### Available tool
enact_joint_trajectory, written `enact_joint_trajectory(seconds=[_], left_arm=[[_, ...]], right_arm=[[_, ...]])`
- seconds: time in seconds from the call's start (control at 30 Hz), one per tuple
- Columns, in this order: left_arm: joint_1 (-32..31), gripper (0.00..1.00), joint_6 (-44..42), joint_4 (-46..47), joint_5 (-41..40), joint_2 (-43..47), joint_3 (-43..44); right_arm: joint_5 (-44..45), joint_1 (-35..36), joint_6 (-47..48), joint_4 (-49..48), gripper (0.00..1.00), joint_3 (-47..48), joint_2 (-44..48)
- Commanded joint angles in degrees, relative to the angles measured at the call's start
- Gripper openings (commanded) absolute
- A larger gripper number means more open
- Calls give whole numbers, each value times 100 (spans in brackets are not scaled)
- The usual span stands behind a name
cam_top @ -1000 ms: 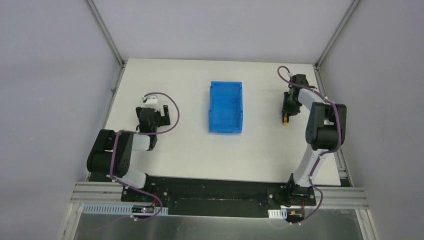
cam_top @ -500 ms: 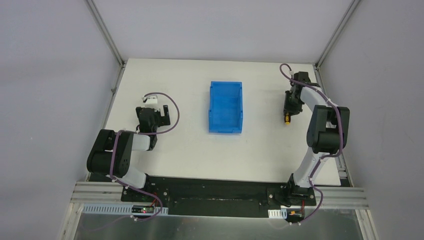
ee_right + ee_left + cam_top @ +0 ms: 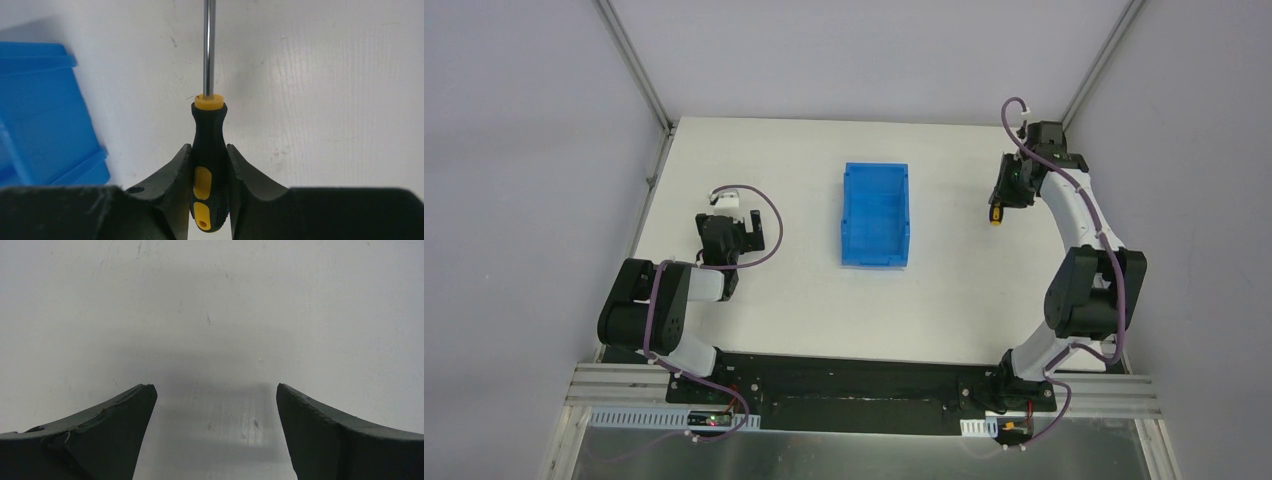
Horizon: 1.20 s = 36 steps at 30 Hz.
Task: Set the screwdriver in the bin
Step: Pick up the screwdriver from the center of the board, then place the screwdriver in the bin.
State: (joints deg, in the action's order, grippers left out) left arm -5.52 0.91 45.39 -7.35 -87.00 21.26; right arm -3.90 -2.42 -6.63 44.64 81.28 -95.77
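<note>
The screwdriver (image 3: 209, 165), black handle with yellow inserts and a thin metal shaft, is clamped by its handle between my right gripper's fingers (image 3: 209, 150). In the top view the right gripper (image 3: 1004, 200) holds it above the table, right of the bin, with the yellow handle end (image 3: 995, 215) showing below the fingers. The blue bin (image 3: 876, 214) stands upright mid-table; its corner shows at the left of the right wrist view (image 3: 45, 115). My left gripper (image 3: 215, 395) is open and empty over bare table, on the left side (image 3: 726, 228).
White tabletop (image 3: 804, 300) with metal frame posts at the back corners (image 3: 664, 125). A wall runs close along the table's right edge, next to the right arm. The left arm is folded low near the left edge.
The right arm has risen and reached toward the back right with the screwdriver held in it. The left arm and the bin have not moved.
</note>
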Motion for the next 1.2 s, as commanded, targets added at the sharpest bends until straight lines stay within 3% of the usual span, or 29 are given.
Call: enact_joint_trajectory(seconds=[0.0, 0.3, 1.17], left_arm=[[68, 99, 32, 164, 54, 75, 19], [68, 99, 32, 164, 54, 74, 23], [68, 99, 32, 166, 58, 81, 18]], right_arm=[[-583, 199, -443, 61, 11, 389, 534], [-753, 1192, -1030, -65, 12, 769, 702], [685, 3243, -2007, -688, 12, 1313, -246]])
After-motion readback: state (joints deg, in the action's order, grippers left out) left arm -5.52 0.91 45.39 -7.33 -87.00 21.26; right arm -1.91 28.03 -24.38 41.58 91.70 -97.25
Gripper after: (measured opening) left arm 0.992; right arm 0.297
